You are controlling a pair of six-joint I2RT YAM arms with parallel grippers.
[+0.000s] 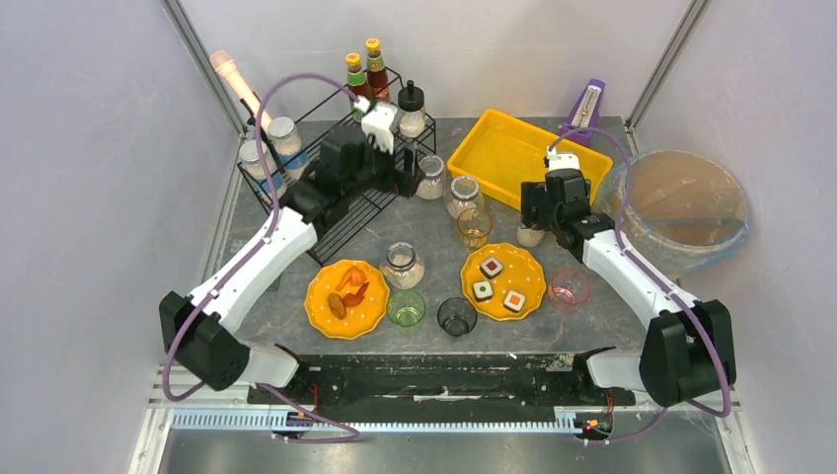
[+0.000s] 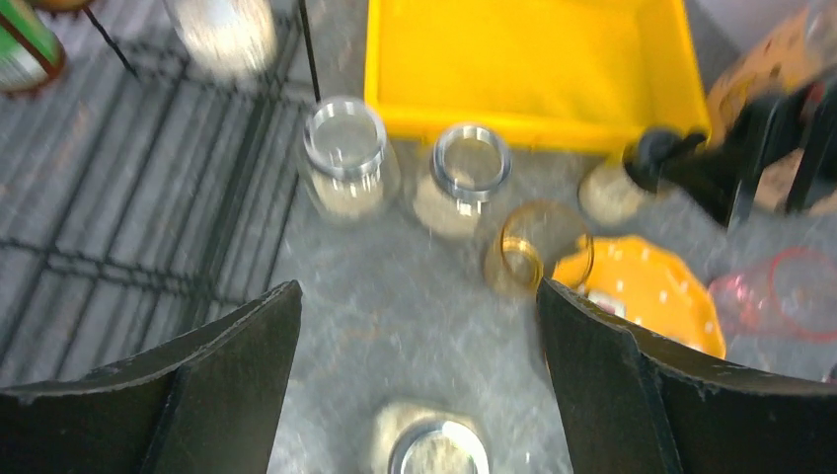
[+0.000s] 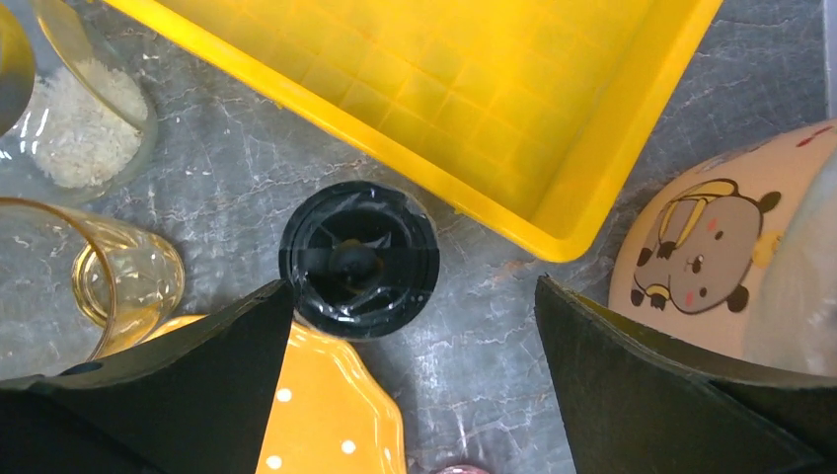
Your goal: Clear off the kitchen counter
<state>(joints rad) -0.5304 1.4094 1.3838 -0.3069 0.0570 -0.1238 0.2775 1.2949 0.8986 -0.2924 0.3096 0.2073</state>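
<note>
The kitchen counter (image 1: 434,222) is a dark-grey veined top crowded with items. Two orange plates (image 1: 321,306) (image 1: 528,262) with food lie near the front, among green (image 1: 406,308), dark (image 1: 456,316), pink (image 1: 570,288) and amber (image 1: 474,227) cups. Glass jars (image 1: 402,265) (image 1: 464,193) (image 1: 430,178) stand mid-counter. My left gripper (image 1: 400,176) (image 2: 419,296) hangs open above the counter beside the rack, over a jar (image 2: 434,449). My right gripper (image 1: 533,212) (image 3: 415,296) is open over a black-lidded jar (image 3: 358,259), which sits close to its left finger.
A black wire rack (image 1: 345,212) with bottles and jars fills the back left. An empty yellow tray (image 1: 513,153) (image 3: 474,89) lies at the back right. A lined round bin (image 1: 681,207) stands off the right edge. A purple object (image 1: 590,104) is behind the tray.
</note>
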